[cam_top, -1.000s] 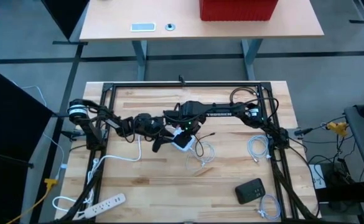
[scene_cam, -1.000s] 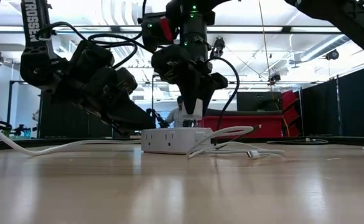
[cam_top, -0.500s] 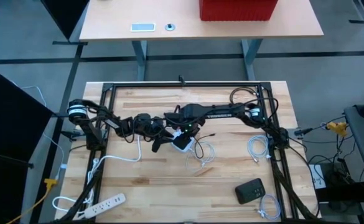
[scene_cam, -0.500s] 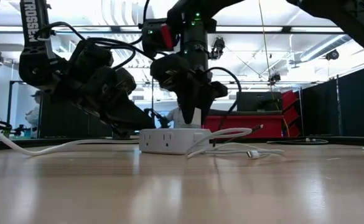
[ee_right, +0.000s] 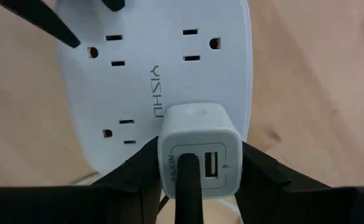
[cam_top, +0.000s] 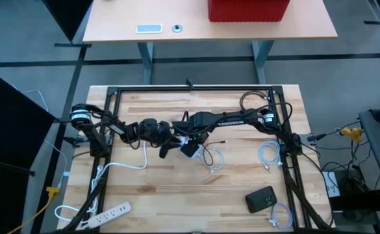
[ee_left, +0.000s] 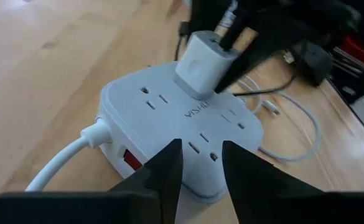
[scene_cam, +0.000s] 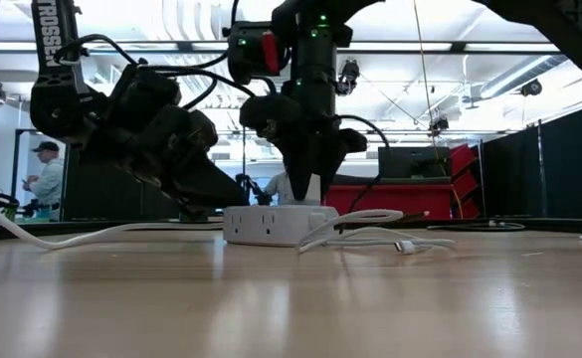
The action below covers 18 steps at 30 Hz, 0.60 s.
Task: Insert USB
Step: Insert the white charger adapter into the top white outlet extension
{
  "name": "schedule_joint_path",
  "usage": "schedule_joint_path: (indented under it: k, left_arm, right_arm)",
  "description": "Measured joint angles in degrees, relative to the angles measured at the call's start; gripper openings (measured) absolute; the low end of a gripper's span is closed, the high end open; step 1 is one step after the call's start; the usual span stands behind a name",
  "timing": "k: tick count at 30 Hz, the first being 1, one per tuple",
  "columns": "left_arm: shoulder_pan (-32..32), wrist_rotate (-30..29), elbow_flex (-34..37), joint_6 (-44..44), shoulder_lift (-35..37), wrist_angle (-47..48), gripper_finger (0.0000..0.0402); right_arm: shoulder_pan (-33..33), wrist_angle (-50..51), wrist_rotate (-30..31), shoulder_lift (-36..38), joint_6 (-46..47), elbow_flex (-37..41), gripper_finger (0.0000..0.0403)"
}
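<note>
A white power strip [ee_left: 163, 115] lies flat on the wooden table's middle [scene_cam: 271, 225]. My right gripper [cam_top: 188, 144] points down over it, shut on a white USB charger block [ee_right: 197, 134]. A black cable [ee_right: 188, 186] is plugged into one of the block's two ports. The block [ee_left: 200, 68] sits tilted with its lower end at the strip's top face; whether its prongs are in a socket is hidden. My left gripper [ee_left: 200, 149] slants down from the table's left, fingers apart, at the strip's near edge. My left gripper's two fingertips [ee_right: 63, 34] lie apart on the strip's top face near a socket. They slant down from the table's left. The strip stays flat on the table. My right gripper pinches the charger block's two opposite sides [ee_right: 168, 146] between its fingers [ee_right: 135, 174], from above, pointing down. The port face with the black cable is turned up toward the wrist. The block [scene_cam: 307, 191] hangs slightly tilted over the strip.
The strip's white cord [cam_top: 128, 162] runs toward the table's left. Loose white cables [cam_top: 210, 159] lie right of the strip, another coil [cam_top: 267, 156] farther right. A black device [cam_top: 261, 198] and a long white outlet bar [cam_top: 108, 211] lie near the front edge.
My right gripper has sunk a little toward the power strip with the charger block and tipped slightly; the block now stands lower, at the strip's top.
</note>
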<state>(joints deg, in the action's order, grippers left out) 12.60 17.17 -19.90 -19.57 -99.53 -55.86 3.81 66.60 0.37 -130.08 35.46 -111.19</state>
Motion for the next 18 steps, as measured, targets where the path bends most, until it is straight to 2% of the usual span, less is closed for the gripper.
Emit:
schedule_joint_path:
  k: [7,18]
  left_arm:
    - [0.01,-1.39,0.0,-1.04,0.0,-0.28,0.0106]
    - [1.99,-1.2,0.78,-0.47,1.22,0.51,0.0103]
  right_arm:
    - [-0.66,0.5,2.83,-0.04,-0.49,-0.66,0.0142]
    - [-0.28,2.15,3.59,-0.35,-9.41,-5.26,0.0144]
